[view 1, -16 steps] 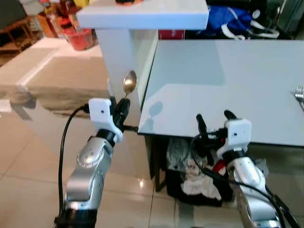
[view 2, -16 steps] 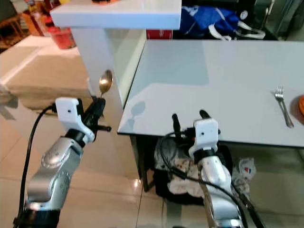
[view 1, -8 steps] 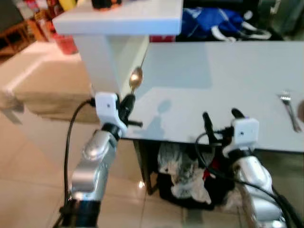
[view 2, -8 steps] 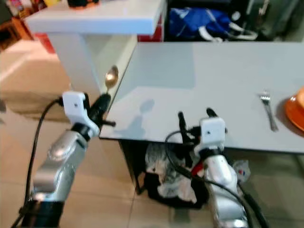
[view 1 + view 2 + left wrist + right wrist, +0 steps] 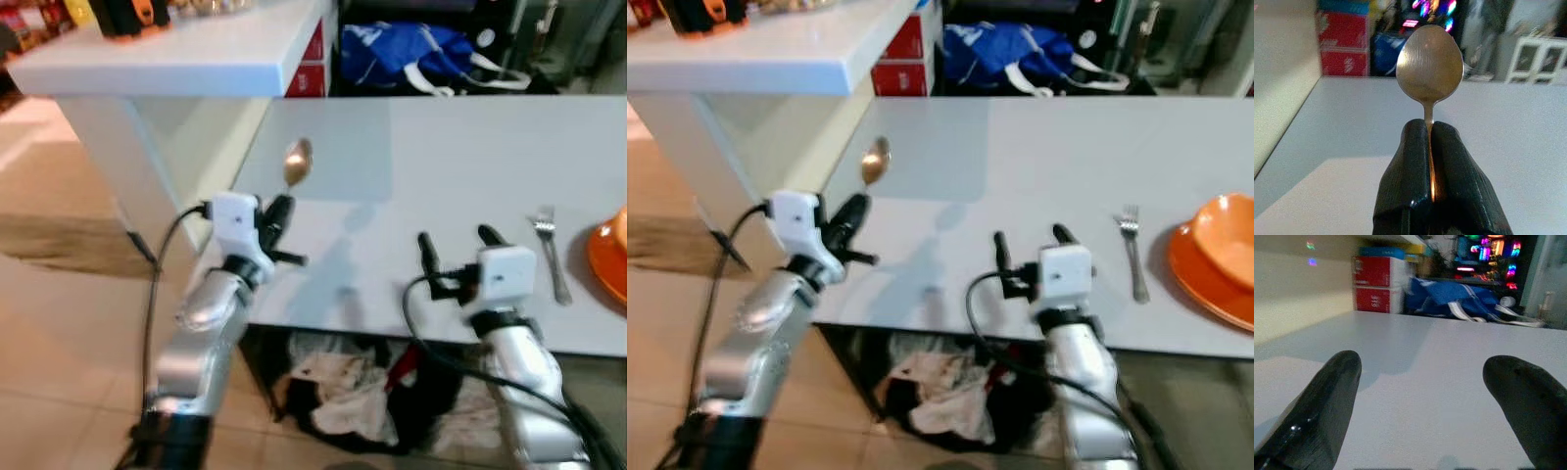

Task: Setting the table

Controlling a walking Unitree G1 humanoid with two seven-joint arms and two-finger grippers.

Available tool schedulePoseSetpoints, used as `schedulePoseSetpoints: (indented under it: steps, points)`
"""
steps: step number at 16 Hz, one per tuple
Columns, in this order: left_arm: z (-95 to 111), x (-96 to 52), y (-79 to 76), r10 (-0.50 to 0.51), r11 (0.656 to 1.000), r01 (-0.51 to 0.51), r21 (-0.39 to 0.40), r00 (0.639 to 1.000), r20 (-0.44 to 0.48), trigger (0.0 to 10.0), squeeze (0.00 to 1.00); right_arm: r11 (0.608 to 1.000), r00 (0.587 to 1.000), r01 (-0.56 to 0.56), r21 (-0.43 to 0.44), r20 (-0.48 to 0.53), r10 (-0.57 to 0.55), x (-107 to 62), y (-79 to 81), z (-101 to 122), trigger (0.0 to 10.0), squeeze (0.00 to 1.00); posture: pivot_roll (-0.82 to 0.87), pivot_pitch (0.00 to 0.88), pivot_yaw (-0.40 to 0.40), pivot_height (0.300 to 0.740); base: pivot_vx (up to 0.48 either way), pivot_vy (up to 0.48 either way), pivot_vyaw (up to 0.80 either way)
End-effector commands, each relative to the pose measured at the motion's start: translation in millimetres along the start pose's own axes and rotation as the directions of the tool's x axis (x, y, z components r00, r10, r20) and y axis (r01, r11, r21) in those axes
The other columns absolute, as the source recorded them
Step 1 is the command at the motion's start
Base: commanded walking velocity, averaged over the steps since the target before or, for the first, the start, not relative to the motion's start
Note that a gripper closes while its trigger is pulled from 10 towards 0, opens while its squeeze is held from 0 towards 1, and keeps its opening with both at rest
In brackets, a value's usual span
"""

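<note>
My left gripper [image 5: 277, 211] is shut on a metal spoon [image 5: 297, 162], whose bowl points up and away over the near left corner of the pale grey table [image 5: 431, 157]. In the left wrist view the spoon [image 5: 1430, 63] rises from between the closed fingers [image 5: 1410, 181]. My right gripper [image 5: 456, 243] stands open just above the table's near edge, with nothing between its fingers [image 5: 1327, 401]. A fork [image 5: 1133, 251] lies on the table to the right, beside an orange plate [image 5: 1200, 279] carrying an orange bowl [image 5: 1229, 230].
A white counter [image 5: 167, 59] stands higher at the left, against the table's side. A blue bag [image 5: 411, 54] and red boxes [image 5: 901, 59] sit behind the table. Cloths and clutter [image 5: 333, 392] lie under the table. Tiled floor [image 5: 59, 343] spreads to the left.
The camera has swung right and nearer the table, bringing the fork, plate and bowl into view. The left gripper with the spoon now sits over the table's corner.
</note>
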State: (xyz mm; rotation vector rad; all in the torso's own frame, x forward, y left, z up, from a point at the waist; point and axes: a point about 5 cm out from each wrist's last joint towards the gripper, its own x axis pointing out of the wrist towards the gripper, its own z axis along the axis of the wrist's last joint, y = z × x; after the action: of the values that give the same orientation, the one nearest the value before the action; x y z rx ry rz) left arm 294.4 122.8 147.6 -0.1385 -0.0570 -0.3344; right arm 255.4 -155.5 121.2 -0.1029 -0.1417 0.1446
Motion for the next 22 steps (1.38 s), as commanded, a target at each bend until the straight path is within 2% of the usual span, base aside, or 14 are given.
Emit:
schedulePoseSetpoints:
  steps: [1,3,4,10,12,16,18,20,22]
  points:
    - [5.6,1.3,-3.0,-0.016,1.0,0.016,-0.001,0.999,0.029,0.0,0.0,0.999,0.999,0.027,-0.025,0.043,-0.026,0.8,-8.0,12.4,10.0,0.0,-0.18,0.0,0.102,0.74,0.0,-0.424,0.0]
    - [5.8,0.6,-5.1,-0.023,1.0,0.023,-0.002,0.999,0.03,0.0,0.0,0.998,0.993,0.056,-0.04,0.108,-0.051,1.1,-15.6,32.8,10.0,0.0,-0.19,0.0,0.104,0.74,0.0,-0.422,0.0]
    - [5.2,0.5,-7.2,-0.032,0.999,0.032,-0.007,0.999,0.028,0.0,0.0,0.997,0.993,0.062,-0.046,0.107,-0.057,-0.9,-17.5,33.5,10.0,0.0,-0.2,0.0,0.106,0.74,0.0,-0.424,0.0]
    - [4.6,1.0,-13.4,-0.068,0.998,0.068,-0.015,0.997,0.029,0.0,0.0,0.997,0.996,0.065,-0.033,0.059,-0.063,-6.6,-11.9,25.6,10.0,0.0,-0.2,0.0,0.112,0.74,0.0,-0.446,0.0]
    - [3.4,1.8,-10.5,-0.054,0.998,0.055,-0.018,0.998,0.018,0.0,0.0,0.998,0.997,0.055,-0.031,0.06,-0.053,-5.6,-9.3,26.3,10.0,0.0,-0.2,0.0,0.109,0.74,0.0,-0.459,0.0]
    - [4.6,1.1,-10.3,-0.053,0.998,0.054,-0.037,0.998,0.03,0.0,0.0,0.999,0.998,0.025,-0.035,0.053,-0.023,-3.8,-3.0,25.8,10.0,0.0,-0.2,0.0,0.104,0.74,0.273,-0.392,-0.73]
    - [5.0,0.7,-7.3,-0.023,0.998,0.025,-0.052,0.999,0.033,0.0,0.0,0.999,0.998,0.022,-0.047,0.055,-0.019,-3.7,-4.5,27.0,10.0,0.0,-0.19,0.0,0.1,0.74,0.187,-0.148,0.0]
    - [4.2,1.7,-2.4,0.013,1.0,-0.012,-0.019,1.0,0.016,0.0,0.0,0.999,0.998,0.018,-0.046,0.055,-0.016,-3.6,-4.9,27.1,10.0,0.0,-0.19,0.0,0.097,0.74,0.0,0.0,0.0]
    - [5.8,4.3,1.3,0.032,0.999,-0.032,-0.019,0.999,0.018,0.0,0.0,0.999,0.999,0.015,-0.046,0.053,-0.013,-3.6,-4.7,26.8,10.0,0.0,-0.19,0.0,0.096,0.74,0.0,0.0,0.0]
